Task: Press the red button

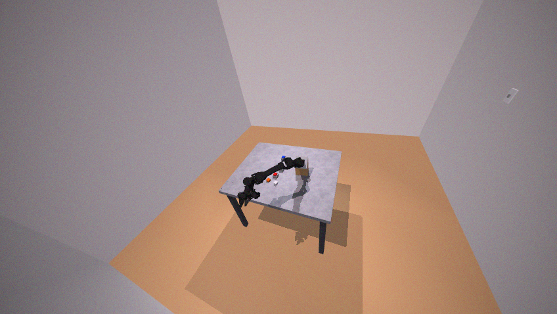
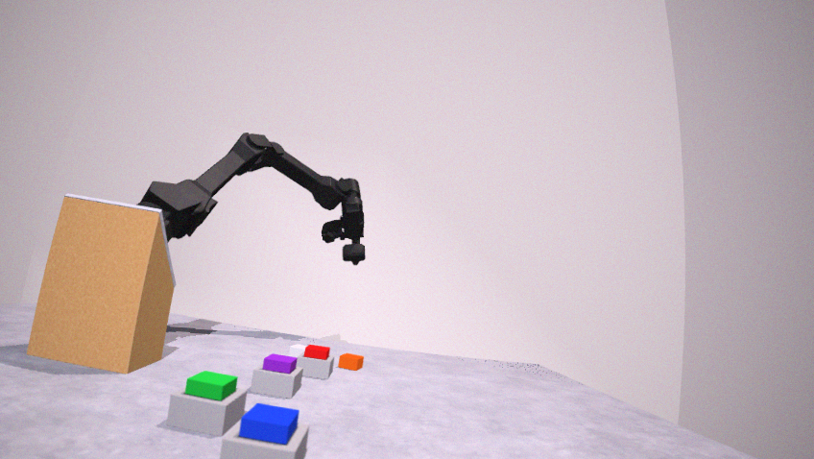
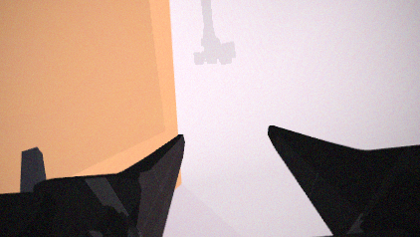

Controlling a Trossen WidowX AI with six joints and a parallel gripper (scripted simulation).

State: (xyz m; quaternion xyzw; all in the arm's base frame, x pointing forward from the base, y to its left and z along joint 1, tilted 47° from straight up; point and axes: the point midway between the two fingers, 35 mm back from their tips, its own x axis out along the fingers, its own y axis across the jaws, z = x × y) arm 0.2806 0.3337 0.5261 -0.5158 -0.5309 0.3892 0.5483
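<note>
One red button (image 2: 317, 350) sits in its grey housing on the desk (image 2: 513, 410); it looks stiff and sprung, best pressed squarely on top. Nothing is held by the end effector (image 3: 226, 136), which gapes wide.

Red button (image 2: 317, 350) on grey base — orange block (image 2: 350, 361), tan box (image 2: 96, 284), mottled grey table (image 2: 513, 410).

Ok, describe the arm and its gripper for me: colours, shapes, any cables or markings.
The arm is matte black to dark grey throughout, built of blocky, angular links with rounded joint housings. No cables, labels or markings show. A small dark cylindrical part hangs from one joint. In the wrist view the gripper has two black fingers that taper to wedge-shaped points, with slightly greyer flat facets.
</note>
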